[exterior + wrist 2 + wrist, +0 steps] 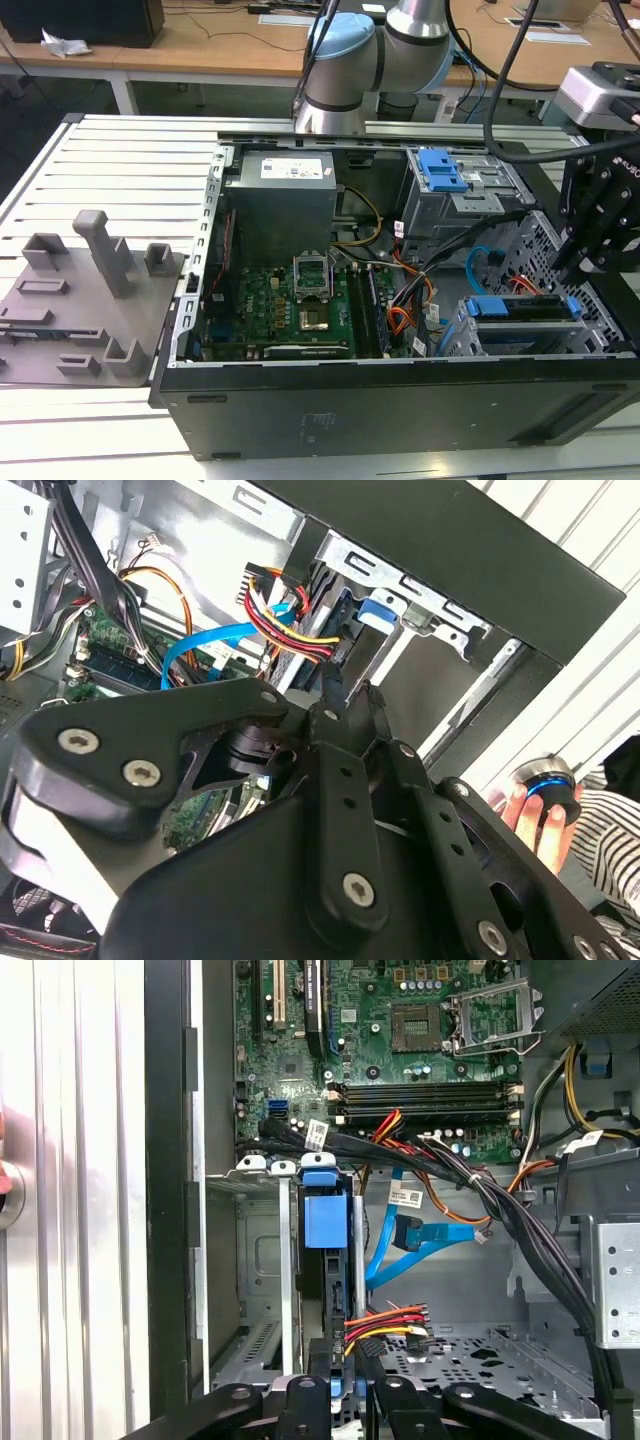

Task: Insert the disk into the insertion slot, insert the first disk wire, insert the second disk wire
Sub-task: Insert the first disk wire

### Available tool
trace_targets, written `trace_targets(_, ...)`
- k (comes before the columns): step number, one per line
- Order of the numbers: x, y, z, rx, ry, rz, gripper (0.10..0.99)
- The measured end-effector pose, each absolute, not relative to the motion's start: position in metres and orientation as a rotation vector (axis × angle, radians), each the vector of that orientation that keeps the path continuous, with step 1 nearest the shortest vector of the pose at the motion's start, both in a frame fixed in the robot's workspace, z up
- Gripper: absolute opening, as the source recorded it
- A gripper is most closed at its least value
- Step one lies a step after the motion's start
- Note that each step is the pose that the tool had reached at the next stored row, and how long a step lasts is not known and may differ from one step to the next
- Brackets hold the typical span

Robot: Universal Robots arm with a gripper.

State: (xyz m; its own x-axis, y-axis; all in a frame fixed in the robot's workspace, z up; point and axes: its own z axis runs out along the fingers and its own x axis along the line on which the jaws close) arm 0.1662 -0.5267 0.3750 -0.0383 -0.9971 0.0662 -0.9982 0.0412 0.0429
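While the disk (325,1222) sits in the slot (255,1260), the gripper (350,1392) hovers by the red-yellow wire (390,1318); its grip cannot be told.

The disk (520,308), dark in a bright blue carrier, sits inside the insertion slot (452,338). This slot is the low grey sheet-metal bay at the exterior view's right end of the open computer case. In the first wrist view the disk (325,1222) shows edge-on, its blue carrier handle at the end nearer the green circuit board. The first disk wire (390,1318), a bundle of red, yellow and black strands, runs to a dark plug that meets the disk's edge at the end away from the handle. The second disk wire (425,1248), thin, flat and light blue, loops loosely beside the bay. Its plug end lies apart from the disk.
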Motion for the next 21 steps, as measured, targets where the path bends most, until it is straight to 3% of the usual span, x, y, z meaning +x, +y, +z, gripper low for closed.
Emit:
trace_targets(2, 0.166, -0.527, 0.375, 2.123, -2.209, 0.023, 0.106)
trace_targets(21, 0.144, -0.527, 0.365, 2.123, -2.209, 0.023, 0.106)
